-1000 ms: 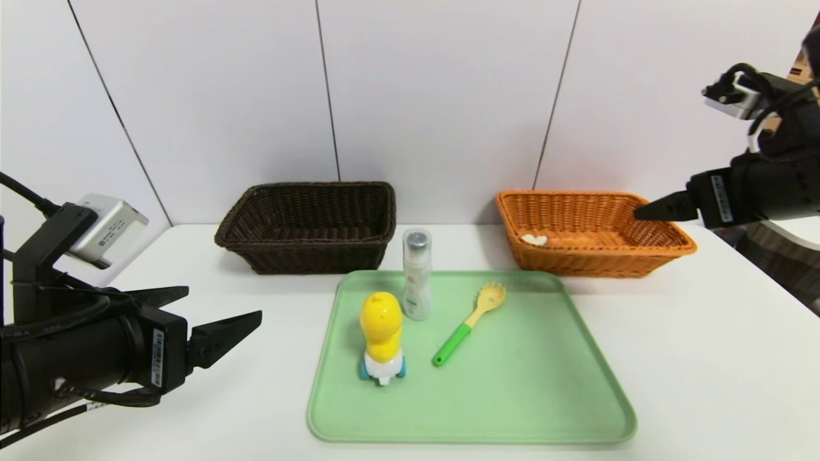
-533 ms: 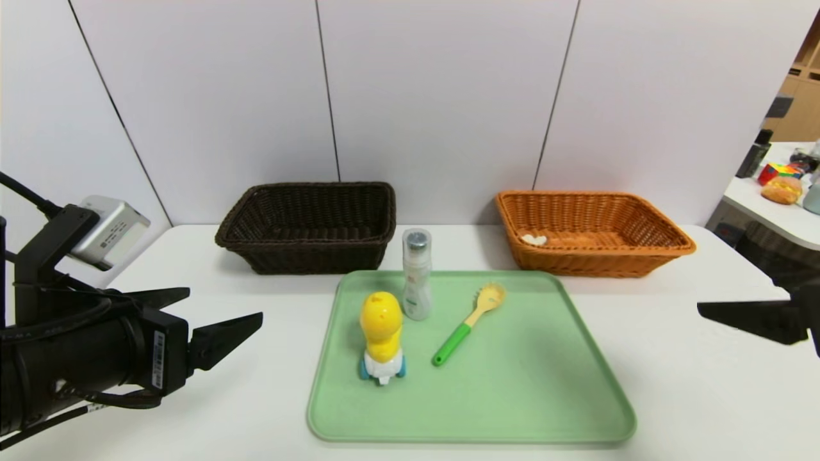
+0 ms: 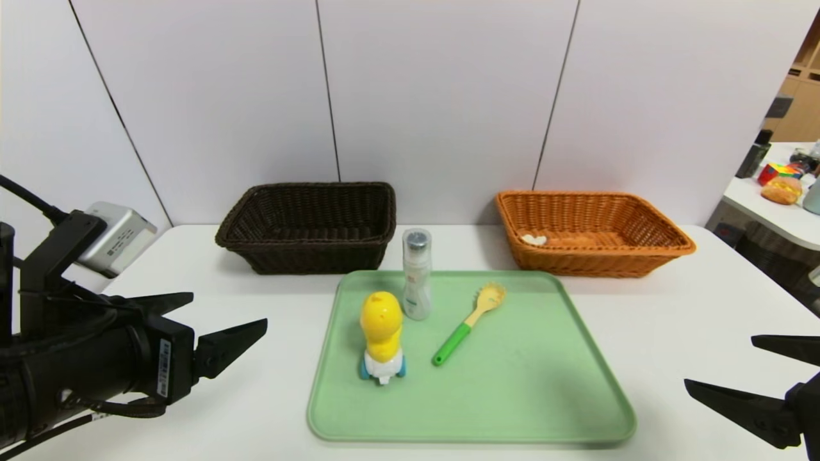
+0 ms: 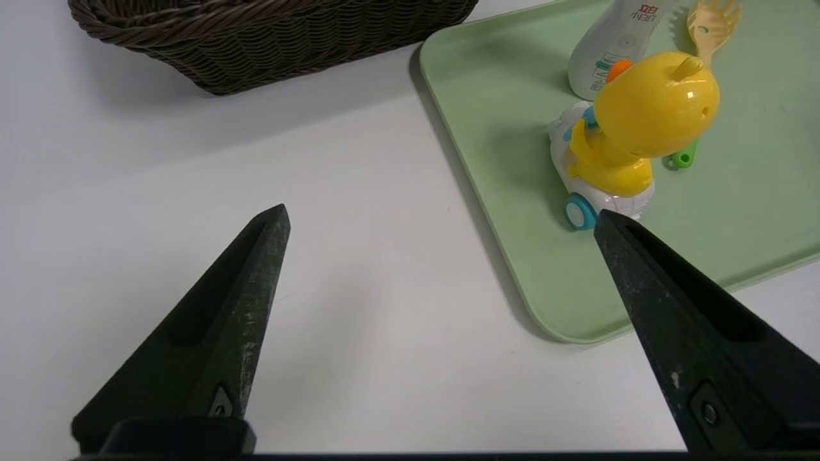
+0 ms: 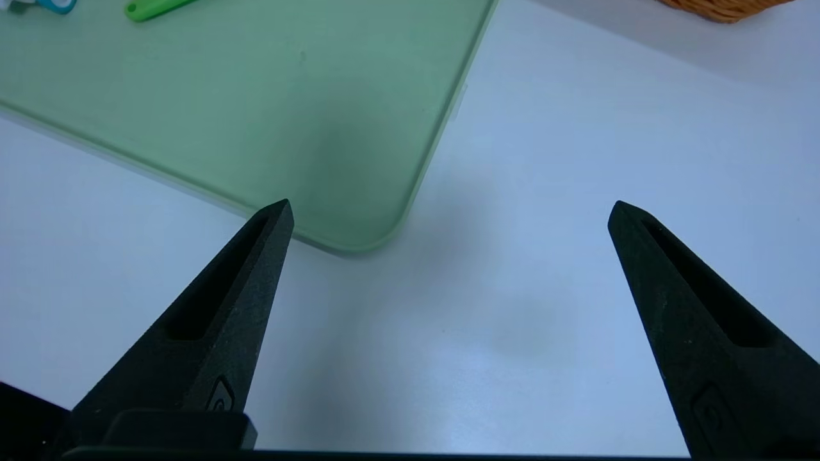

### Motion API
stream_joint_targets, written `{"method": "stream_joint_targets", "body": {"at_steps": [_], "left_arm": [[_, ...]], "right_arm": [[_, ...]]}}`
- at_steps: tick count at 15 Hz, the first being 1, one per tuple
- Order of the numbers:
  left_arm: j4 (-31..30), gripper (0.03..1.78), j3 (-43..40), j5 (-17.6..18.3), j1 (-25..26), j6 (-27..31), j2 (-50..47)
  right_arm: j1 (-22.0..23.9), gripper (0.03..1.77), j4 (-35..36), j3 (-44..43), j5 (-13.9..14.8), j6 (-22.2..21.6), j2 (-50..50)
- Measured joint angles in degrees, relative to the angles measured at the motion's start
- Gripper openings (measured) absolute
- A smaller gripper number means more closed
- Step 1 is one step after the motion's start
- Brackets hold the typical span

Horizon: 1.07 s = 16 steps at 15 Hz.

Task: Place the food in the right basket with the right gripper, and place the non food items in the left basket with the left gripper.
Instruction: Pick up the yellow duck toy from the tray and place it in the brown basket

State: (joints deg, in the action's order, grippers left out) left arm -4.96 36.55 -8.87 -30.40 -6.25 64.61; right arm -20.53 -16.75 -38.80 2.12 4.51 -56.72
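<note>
Left gripper, fingers spread wide and holding nothing, hovers above the desk's near left area, just off the left edge of the green tray, its tips aimed toward the tray's middle. Three non-food items wait on that tray: a yellow duck toy on wheels standing nearest the tray's left edge, a white spray bottle upright just behind it by the far edge, and a green-handled pasta spoon lying diagonally, its handle toward the near left and its yellow head toward the far right. In the left wrist view, the duck toy sits just beyond one finger's tip, making it the likeliest first pick for this arm.

Right gripper, likewise spread and empty, hangs well above the desk beside the tray's near right corner, well apart from all three items.

Brown basket, the left one, stands on the desk beyond the tray's far left corner, with nothing visible inside. Orange basket, beyond the far right corner, holds one small white piece, apparently the food. Remaining work appears to belong to the left arm, which is the nearer one.
</note>
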Motion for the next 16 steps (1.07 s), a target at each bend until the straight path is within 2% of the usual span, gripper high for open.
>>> {"method": "stream_joint_targets", "body": {"at_steps": [5,7,16], "left_arm": [[0.0,1.69,1.5,-7.5,-7.3,-3.0,0.5],[0.1,1.69,2.7,-9.0,-9.5,-4.0,1.4],[0.9,1.69,9.9,-21.0,-22.4,-11.2,10.6]], "right_arm": [[-0.3,1.69,0.2,1.5,-0.2,0.0,0.3],[-0.4,1.69,1.1,2.0,-0.1,0.0,0.2],[-0.5,1.69,3.6,4.4,-0.2,-0.5,-0.9]]}}
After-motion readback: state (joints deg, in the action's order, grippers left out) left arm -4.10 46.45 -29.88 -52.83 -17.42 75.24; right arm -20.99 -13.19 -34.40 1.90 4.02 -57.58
